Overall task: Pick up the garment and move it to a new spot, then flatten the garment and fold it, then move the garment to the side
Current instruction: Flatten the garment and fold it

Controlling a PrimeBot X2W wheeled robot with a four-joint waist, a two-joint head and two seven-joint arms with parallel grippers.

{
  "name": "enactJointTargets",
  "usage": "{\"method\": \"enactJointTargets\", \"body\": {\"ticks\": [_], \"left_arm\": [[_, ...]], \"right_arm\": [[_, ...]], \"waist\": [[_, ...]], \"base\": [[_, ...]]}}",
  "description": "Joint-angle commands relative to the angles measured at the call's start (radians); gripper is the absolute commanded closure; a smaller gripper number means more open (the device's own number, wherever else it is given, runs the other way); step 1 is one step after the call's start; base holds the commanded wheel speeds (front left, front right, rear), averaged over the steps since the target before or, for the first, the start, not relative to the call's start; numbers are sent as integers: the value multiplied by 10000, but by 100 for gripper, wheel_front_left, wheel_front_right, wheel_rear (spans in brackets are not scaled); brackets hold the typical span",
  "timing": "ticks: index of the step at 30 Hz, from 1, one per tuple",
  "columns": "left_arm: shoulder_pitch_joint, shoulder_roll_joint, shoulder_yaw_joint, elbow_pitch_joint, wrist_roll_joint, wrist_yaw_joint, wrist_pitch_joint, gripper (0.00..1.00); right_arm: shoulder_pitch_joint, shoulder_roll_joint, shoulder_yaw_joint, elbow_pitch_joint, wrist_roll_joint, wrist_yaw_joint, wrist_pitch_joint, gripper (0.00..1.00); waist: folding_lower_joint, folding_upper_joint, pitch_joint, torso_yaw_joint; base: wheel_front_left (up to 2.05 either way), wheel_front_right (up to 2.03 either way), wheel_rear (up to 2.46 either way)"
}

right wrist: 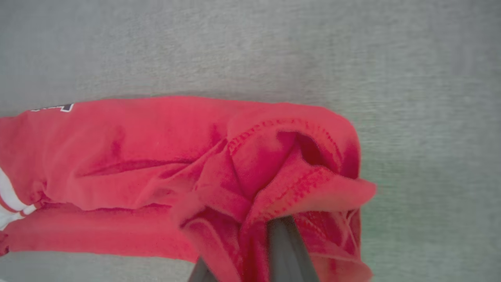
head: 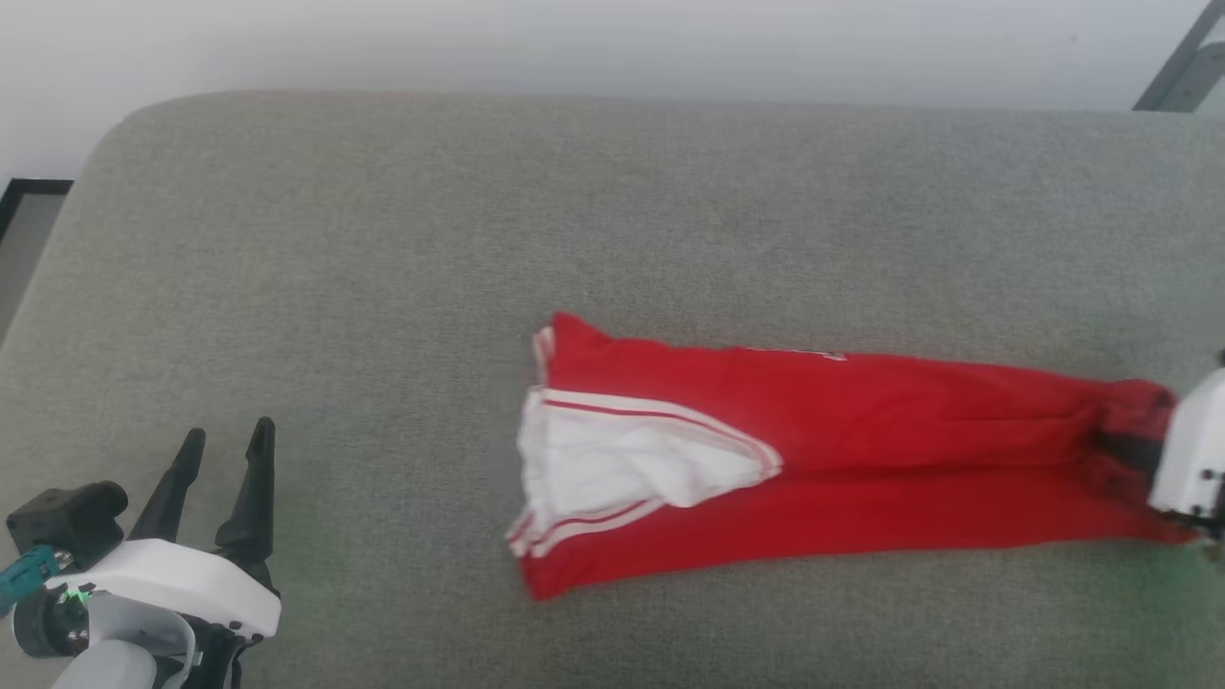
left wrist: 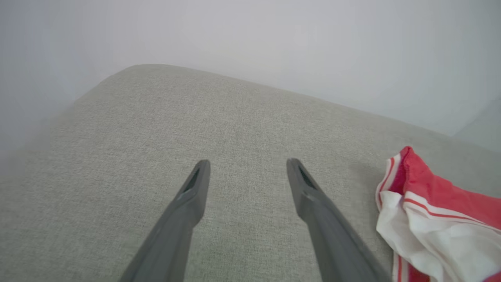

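Over at the right gripper: clamped shut on the garment, dark fingers buried in a bunched, stitched red hem. Outward from that grip, one long narrow strip across the grey cushion, red folded over red, stretched toward the left gripper. Close to the pinch, deep folds and creases. Further along, a scrap of white-outlined lettering at the strip's far edge, mostly tucked under. At the end furthest from the grip, striped trim and white inside turned up. Beyond that, a stretch of bare cushion, then the left gripper itself, well apart from the cloth, fingers spread wide, nothing between them. In the left wrist view, the striped end off to the right of those fingers, near but not touching. Past the cushion's back edge, pale wall.
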State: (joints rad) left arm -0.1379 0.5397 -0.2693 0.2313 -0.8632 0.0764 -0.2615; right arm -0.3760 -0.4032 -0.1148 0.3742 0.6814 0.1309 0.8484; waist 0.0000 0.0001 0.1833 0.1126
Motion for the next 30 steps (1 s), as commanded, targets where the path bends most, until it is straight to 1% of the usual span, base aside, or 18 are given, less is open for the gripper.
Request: {"method": "enactJointTargets", "body": {"ticks": [1, 4, 8, 14, 18, 22, 25, 30], "left_arm": [[7, -35, 68, -1, 95, -49, -40, 0], [-98, -80, 103, 20, 151, -100, -40, 0], [-130, -110, 186, 75, 157, -175, -40, 0], [-56, -189, 221, 82, 219, -212, -40, 0], [-58, -183, 201, 70, 229, -242, -34, 0], [-160, -222, 82, 75, 255, -279, 24, 0], [-242, -256, 2, 102, 264, -334, 65, 0], [-420, -386, -207, 166, 328, -381, 132, 0]], "right_arm": [[-96, -206, -177, 52, -219, -4, 57, 100], [-199, -399, -471, 101, -460, -4, 110, 100], [-316, -259, -556, -156, -435, -2, 295, 100], [117, 163, -30, -1493, 10, -2, 591, 100], [384, 718, 554, -2541, 183, -2, 848, 100], [499, 1146, 1284, -3238, 219, -2, 980, 100], [343, 1535, 1861, -3320, 175, -2, 944, 100], [-25, 1929, 2832, -2860, 30, -2, 713, 100]], "waist": [[0, -1, 72, -81], [0, -1, 138, -180], [0, -1, 164, -313], [0, -1, 62, -407], [0, -1, -39, -364], [0, -1, -142, -186], [0, -1, -203, 30], [0, -1, -273, 497]], "base": [[0, 0, 0], [0, 0, 0], [0, 0, 0], [0, 0, 0], [0, 0, 0], [0, 0, 0], [0, 0, 0], [0, 0, 0]]}}
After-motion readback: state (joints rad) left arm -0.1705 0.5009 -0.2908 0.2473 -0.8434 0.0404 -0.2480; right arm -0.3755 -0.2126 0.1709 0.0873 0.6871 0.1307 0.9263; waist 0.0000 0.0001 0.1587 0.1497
